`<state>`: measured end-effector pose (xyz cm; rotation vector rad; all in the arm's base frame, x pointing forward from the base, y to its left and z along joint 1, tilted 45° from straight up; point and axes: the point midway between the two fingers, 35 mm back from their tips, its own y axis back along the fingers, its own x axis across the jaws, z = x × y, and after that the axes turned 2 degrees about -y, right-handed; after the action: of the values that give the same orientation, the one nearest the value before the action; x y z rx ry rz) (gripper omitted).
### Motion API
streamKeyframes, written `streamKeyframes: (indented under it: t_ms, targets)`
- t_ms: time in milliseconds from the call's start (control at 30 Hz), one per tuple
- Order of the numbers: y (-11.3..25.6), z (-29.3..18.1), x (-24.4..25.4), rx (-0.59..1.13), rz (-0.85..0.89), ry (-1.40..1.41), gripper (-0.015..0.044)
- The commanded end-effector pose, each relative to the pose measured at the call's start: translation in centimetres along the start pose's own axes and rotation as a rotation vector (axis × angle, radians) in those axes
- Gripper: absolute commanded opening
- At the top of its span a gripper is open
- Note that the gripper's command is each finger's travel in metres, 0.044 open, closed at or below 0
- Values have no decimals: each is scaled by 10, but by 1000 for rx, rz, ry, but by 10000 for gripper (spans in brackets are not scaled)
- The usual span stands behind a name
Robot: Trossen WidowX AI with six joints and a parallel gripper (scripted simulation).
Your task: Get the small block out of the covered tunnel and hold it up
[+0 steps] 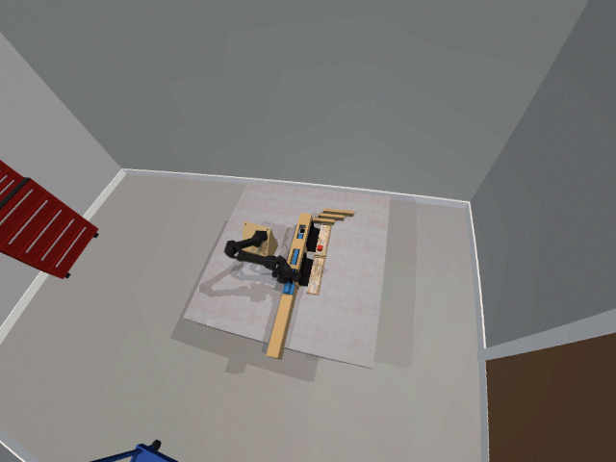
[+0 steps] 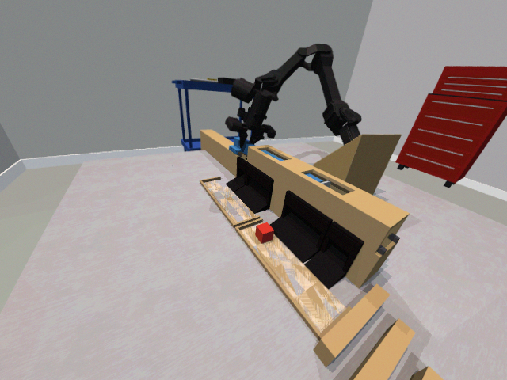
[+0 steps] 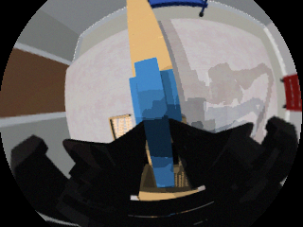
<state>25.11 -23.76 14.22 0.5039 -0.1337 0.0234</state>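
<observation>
The long tan tunnel [image 1: 305, 218] [image 2: 372, 202] lies across the table. Blue parts of the cage [image 1: 295, 257] [image 2: 268, 154] show through its top slots. The blue handle [image 1: 288, 289] [image 2: 236, 149] [image 3: 148, 87] sticks out at the end by the long tan beam [image 1: 280, 328] [image 2: 216, 143] [image 3: 144, 33]. My gripper [image 1: 295, 279] [image 2: 247, 142] [image 3: 157, 123] points down there, its fingers on both sides of the handle, shut on it. A red block [image 1: 320, 247] [image 2: 264, 233] sits outside the tunnel, in a shallow tray beside it. The wrist view does not show the block.
Black sloping chutes [image 2: 296, 235] stand along the tunnel's side, between it and the trays. Several loose tan rods [image 1: 340, 213] [image 2: 352, 324] lie past the tunnel's far end from my gripper. A tan wedge-shaped stand [image 1: 270, 243] [image 2: 379, 163] is by the arm's base.
</observation>
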Motion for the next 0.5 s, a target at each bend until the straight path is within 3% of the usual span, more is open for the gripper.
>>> streamKeyframes:
  t_ms: [0,300,467]
  targets:
    - [0,2,1,3,2,-2,210]
    - [32,11,7,77,19,86,440]
    - [27,8,4,72,12,158,440]
